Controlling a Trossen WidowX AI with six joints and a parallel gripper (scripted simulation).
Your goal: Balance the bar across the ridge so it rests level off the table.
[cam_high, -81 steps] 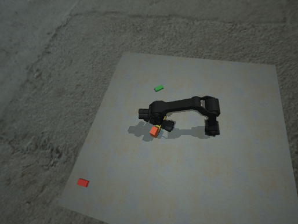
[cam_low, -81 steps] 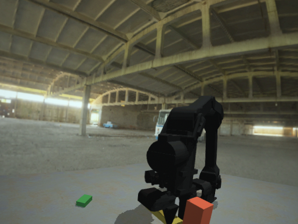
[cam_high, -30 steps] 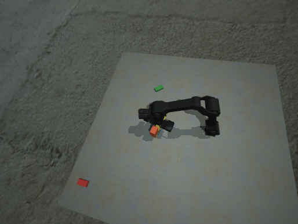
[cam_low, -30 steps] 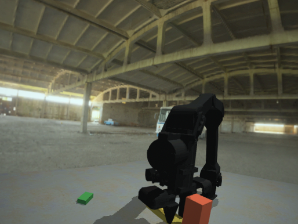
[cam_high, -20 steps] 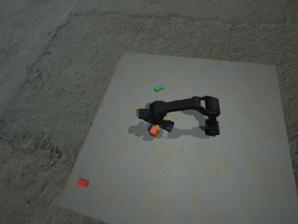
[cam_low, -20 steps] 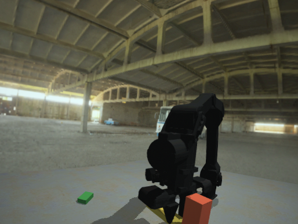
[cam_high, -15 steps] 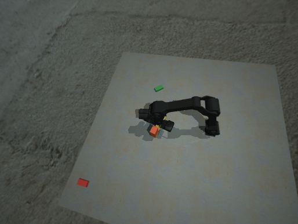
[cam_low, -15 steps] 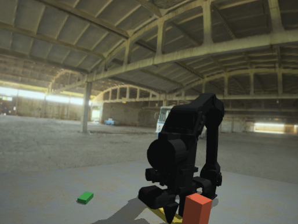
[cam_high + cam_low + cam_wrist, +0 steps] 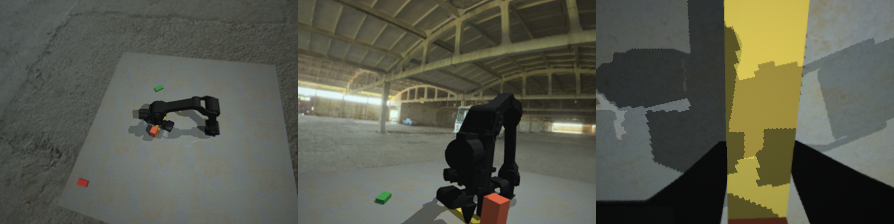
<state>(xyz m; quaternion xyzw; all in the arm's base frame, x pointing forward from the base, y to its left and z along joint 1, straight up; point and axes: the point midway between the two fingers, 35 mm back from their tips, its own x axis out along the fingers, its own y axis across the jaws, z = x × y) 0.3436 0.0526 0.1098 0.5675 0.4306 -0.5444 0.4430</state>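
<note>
From the top view I see the black jointed arm (image 9: 185, 105) folded over the pale grey bench (image 9: 232, 162), its hand (image 9: 157, 123) low near the middle, with an orange-red block (image 9: 154, 131) that I take for the ridge just beside it and only a sliver of the long yellow bar (image 9: 164, 118) showing under the wrist; a small green block (image 9: 158, 88) and a small red block (image 9: 82, 182) lie well apart. In the exterior view the dark fingers (image 9: 469, 210) point down at the bar, and the ridge stands upright in front, cut off by the bottom edge. The wrist view shows the hand clamped on the bar, which runs straight away between the two dark fingers, a red strip at the near edge. To do this well I judge I should centre the bar's middle over the ridge top, keep it level, and release only once it is settled. I cannot see either end of the bar, nor whether it clears the bench.
</note>
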